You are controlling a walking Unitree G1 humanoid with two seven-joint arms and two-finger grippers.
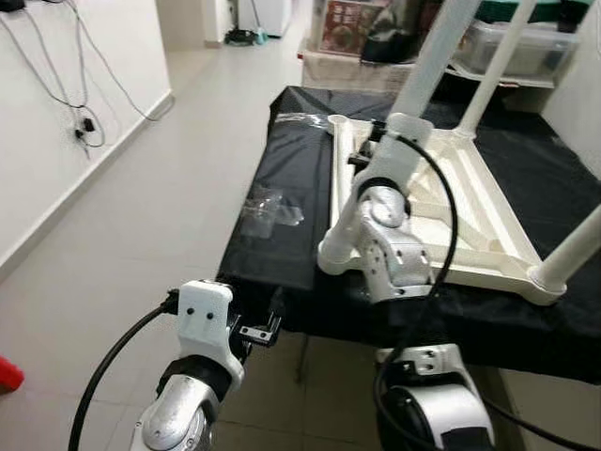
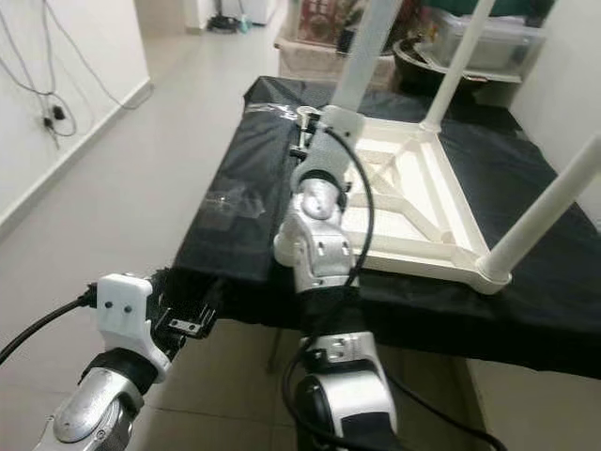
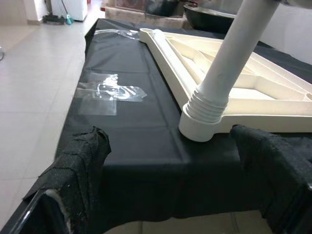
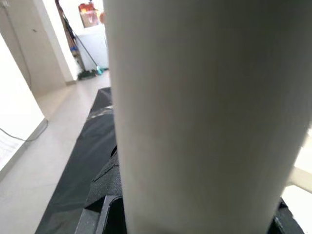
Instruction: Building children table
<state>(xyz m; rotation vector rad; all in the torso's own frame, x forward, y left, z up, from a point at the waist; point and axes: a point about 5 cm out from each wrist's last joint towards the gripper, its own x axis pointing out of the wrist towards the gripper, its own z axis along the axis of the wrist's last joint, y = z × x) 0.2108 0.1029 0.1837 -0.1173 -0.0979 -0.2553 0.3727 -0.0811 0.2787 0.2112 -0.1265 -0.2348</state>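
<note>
Pinching a smooth white tubular leg (image 1: 434, 58), right gripper (image 1: 368, 148), left gripper (image 1: 266, 324) spread, black cloth (image 1: 282, 244)

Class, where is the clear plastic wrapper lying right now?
The wrapper lies flat on the black cloth, left of the upturned white table.

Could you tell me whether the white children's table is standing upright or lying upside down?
Upside down: the tabletop lies flat on the black cloth, ribbed underside up, and its legs point upward.
</note>
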